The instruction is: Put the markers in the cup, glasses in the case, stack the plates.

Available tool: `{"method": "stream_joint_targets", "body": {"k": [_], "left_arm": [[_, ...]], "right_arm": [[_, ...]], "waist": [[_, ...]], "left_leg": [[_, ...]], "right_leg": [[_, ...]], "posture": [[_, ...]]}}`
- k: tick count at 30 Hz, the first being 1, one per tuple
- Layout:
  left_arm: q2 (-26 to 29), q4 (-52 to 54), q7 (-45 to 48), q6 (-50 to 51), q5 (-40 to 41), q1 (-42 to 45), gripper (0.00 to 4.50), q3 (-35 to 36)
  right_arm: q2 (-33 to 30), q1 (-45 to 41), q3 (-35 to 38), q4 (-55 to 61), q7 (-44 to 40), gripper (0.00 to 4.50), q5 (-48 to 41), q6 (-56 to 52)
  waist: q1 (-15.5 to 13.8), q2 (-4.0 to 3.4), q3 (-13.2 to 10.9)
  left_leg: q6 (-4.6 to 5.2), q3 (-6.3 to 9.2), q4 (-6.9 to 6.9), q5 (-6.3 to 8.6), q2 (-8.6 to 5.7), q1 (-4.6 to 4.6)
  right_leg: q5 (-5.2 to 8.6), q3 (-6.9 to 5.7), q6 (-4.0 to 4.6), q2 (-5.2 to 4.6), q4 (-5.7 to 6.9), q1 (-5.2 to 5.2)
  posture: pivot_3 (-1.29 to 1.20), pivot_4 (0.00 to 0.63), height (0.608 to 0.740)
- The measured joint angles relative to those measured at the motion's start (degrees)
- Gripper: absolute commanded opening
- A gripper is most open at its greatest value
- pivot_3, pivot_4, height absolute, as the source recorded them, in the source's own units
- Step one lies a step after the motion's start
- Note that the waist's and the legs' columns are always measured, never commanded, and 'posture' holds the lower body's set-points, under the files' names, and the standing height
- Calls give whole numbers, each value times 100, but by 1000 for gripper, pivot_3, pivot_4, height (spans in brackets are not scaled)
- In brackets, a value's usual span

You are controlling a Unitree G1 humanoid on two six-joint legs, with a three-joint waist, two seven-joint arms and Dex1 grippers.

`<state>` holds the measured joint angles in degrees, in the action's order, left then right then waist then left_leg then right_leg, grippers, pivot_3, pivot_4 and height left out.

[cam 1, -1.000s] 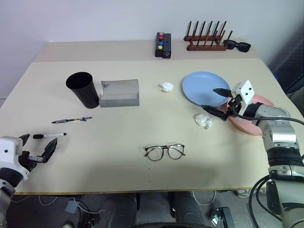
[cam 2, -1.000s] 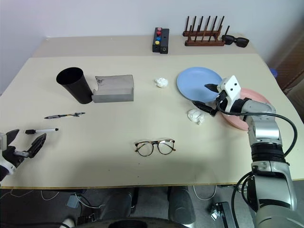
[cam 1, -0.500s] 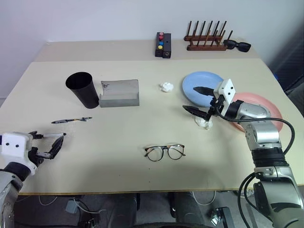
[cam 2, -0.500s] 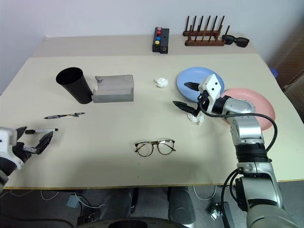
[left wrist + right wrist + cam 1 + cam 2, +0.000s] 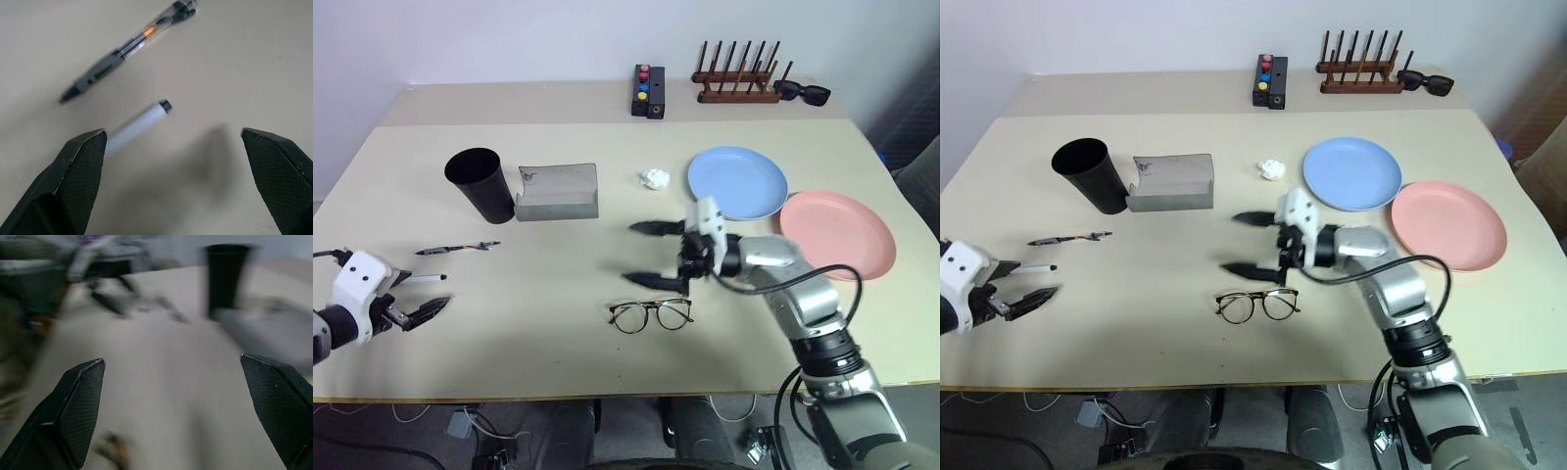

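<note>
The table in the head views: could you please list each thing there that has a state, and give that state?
Cup: upright, empty as far as visible.
Case: lid open, nothing seen in it.
Glasses: lying folded on the table.
White marker: capped, lying flat.
Dark pen: lying flat.
Blue plate: flat, not stacked.
Pink plate: flat, beside the blue.
Left gripper: open, empty.
Right gripper: open, empty.

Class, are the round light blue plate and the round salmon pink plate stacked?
No, the light blue plate and salmon pink plate lie side by side.
</note>
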<state>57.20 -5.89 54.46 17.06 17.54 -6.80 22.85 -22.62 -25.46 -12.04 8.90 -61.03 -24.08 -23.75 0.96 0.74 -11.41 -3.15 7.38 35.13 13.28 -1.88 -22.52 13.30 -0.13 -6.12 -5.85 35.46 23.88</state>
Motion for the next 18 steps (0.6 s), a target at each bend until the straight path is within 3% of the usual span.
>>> {"method": "stream_joint_targets", "body": {"k": [10, 13, 18], "left_arm": [[366, -1547, 1057, -278, -579, 1621, 4476, -1301], [415, -1845, 1338, -340, -659, 1861, 3646, -1479], [440, -2090, 1642, -515, -701, 2003, 1194, -1609]], "right_arm": [[336, 207, -143, 210, 439, 4500, -51, -147], [356, 223, -136, 225, 544, 4500, -52, -140], [366, 290, -133, 230, 677, 4500, -57, -129]], "waist": [[11, 1, 1], [21, 1, 1], [20, -1, 2]], "left_leg": [[-13, -6, 3, -8, 0, 6], [-13, -8, 3, -9, 3, 8], [-13, -11, 3, -9, 36, 14]], "right_leg": [[-13, 5, -15, 3, 26, 9], [-11, 7, -14, 4, 49, 20], [0, 10, 10, 36, 64, 26]], "posture": [[0, 150, 739], [0, 150, 739], [0, 150, 739]]}}
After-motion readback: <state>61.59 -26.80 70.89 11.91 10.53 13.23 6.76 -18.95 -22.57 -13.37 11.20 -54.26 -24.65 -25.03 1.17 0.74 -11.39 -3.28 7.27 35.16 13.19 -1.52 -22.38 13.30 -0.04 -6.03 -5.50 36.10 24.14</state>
